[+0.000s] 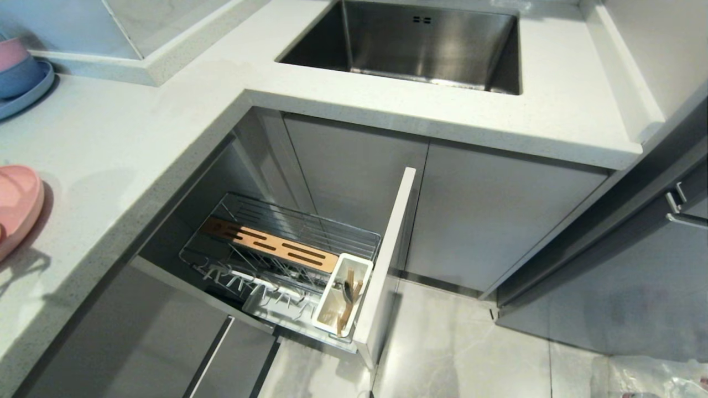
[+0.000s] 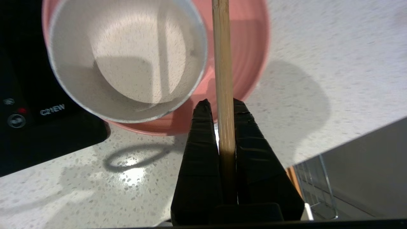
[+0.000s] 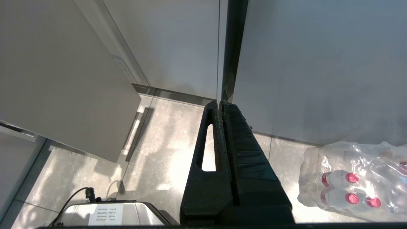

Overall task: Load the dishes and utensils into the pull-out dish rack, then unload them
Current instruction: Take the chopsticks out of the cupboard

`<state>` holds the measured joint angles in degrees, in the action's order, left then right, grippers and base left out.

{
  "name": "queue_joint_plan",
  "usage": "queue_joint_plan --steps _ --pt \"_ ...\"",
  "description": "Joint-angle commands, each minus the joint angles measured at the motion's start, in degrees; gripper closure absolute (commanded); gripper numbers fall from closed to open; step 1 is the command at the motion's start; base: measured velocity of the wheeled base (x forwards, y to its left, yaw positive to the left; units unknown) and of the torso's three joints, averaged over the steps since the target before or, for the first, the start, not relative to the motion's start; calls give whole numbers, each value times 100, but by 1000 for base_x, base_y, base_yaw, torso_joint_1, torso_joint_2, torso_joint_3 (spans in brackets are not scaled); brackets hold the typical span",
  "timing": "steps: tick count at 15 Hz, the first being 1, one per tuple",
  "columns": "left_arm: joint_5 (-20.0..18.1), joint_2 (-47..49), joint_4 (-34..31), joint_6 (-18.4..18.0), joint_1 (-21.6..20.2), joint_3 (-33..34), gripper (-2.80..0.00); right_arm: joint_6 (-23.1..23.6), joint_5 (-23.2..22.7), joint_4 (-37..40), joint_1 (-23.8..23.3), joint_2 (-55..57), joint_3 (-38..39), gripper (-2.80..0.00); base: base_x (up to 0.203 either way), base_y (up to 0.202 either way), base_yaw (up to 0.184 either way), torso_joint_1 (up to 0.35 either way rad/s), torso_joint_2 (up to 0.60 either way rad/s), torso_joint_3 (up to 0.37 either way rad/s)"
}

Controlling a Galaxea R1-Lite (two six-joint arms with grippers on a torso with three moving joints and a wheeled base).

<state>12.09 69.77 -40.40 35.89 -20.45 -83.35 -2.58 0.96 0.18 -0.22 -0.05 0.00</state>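
In the left wrist view my left gripper (image 2: 221, 103) is shut on one light wooden chopstick (image 2: 221, 47), which runs out past the fingertips. It hangs over the speckled counter beside the salmon-pink plate (image 2: 244, 54). The cream-white bowl (image 2: 127, 57) sits on that plate. In the head view only the plate's edge (image 1: 19, 204) shows at the far left. The pull-out dish rack (image 1: 287, 243) stands open below the counter. Its white utensil cup (image 1: 326, 309) holds the spoon (image 1: 347, 290) and another chopstick (image 1: 345, 318). My right gripper (image 3: 220, 103) is shut and empty, parked over the floor.
The steel sink (image 1: 409, 44) is set in the counter behind the rack. A blue plate with small stacked bowls (image 1: 22, 77) stands at the far left. A black appliance (image 2: 31, 111) sits next to the pink plate. A pack of water bottles (image 3: 356, 181) lies on the floor.
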Motion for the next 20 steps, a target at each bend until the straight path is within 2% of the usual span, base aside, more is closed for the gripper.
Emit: queue_joint_plan --steps 1,3,7,14,17,20 --pt "-37 141 192 41 -27 448 0 -4 0 0 -3 5 9 0 0 0 0 0 0 0" --pt "-607 230 365 82 -62 634 0 4 0 0 4 5 9 0 0 0 0 0 0 0" --pt "-1186 378 390 81 -263 646 0 2 0 0 -3 5 9 0 0 0 0 0 0 0" --pt "-1279 722 648 50 -451 556 0 4 0 0 -4 5 9 0 0 0 0 0 0 0" --pt "-1677 834 733 25 -782 508 0 -5 0 0 -3 5 9 0 0 0 0 0 0 0" --pt "-1701 938 782 23 -852 486 0 -4 0 0 -3 5 9 0 0 0 0 0 0 0"
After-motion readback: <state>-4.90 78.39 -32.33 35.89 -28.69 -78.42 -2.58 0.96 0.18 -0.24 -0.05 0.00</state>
